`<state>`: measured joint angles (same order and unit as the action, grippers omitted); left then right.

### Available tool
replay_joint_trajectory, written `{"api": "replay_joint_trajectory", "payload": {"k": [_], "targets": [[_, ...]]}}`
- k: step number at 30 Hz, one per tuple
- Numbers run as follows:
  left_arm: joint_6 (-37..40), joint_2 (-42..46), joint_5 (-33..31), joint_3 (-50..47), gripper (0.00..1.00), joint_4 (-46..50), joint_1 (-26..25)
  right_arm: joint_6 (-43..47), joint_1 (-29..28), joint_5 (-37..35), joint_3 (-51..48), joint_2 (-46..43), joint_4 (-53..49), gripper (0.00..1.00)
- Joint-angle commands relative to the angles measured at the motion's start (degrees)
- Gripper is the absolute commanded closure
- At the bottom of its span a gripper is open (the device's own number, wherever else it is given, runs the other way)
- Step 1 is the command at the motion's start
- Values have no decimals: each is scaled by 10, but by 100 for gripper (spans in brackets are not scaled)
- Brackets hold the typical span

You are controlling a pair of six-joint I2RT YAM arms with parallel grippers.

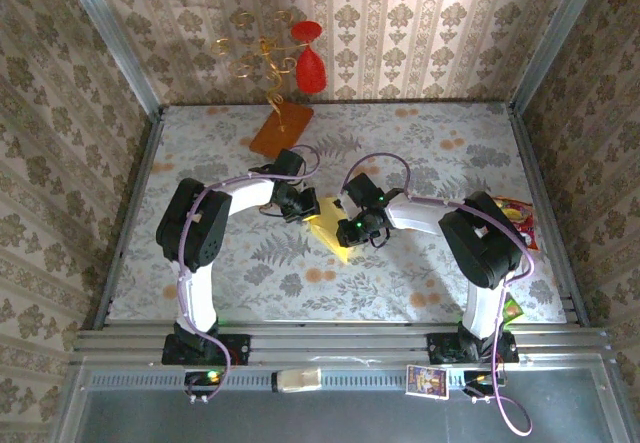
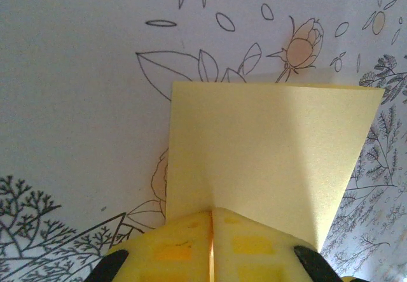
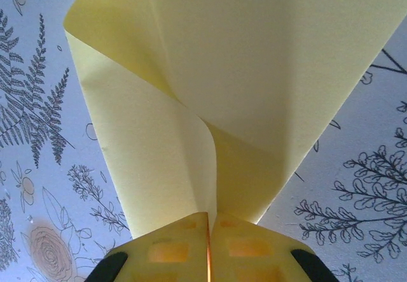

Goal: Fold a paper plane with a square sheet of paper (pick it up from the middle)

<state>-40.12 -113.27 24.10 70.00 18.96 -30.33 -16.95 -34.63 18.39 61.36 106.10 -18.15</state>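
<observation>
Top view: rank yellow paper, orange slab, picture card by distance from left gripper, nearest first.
1. yellow paper: pinched in the left gripper, mid-table.
2. orange slab: beyond the gripper, toward the back wall.
3. picture card: on the near rail, right side.

The left arm (image 1: 195,248) and right arm (image 1: 482,243) are built alike: white links between bulky black joint housings, with a lilac cable (image 1: 232,180) looping along each. Their black bases (image 1: 205,348) are bolted to a grey rail (image 1: 340,343), and small green lights glow at the bases and the right wrist. The left hand (image 2: 210,215) and right hand (image 3: 208,217) have pale yellow fingers (image 2: 175,250) with square recesses and black backing.
</observation>
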Motion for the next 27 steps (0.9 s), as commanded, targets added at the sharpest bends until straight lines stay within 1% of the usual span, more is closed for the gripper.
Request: {"api": "replay_joint_trajectory", "payload": {"k": [1,14,23,27], "targets": [[18,-35,-38,-7,90,46,-5,-2,5,-8,-6,-13,-1,89],[24,-38,-26,5,91,47,-10,1,5,-9,9,30,-17,89],[25,-38,-23,8,91,47,-11,9,5,15,0,16,7,88],[24,-36,-23,8,91,47,-11,9,4,8,2,17,3,88]]}}
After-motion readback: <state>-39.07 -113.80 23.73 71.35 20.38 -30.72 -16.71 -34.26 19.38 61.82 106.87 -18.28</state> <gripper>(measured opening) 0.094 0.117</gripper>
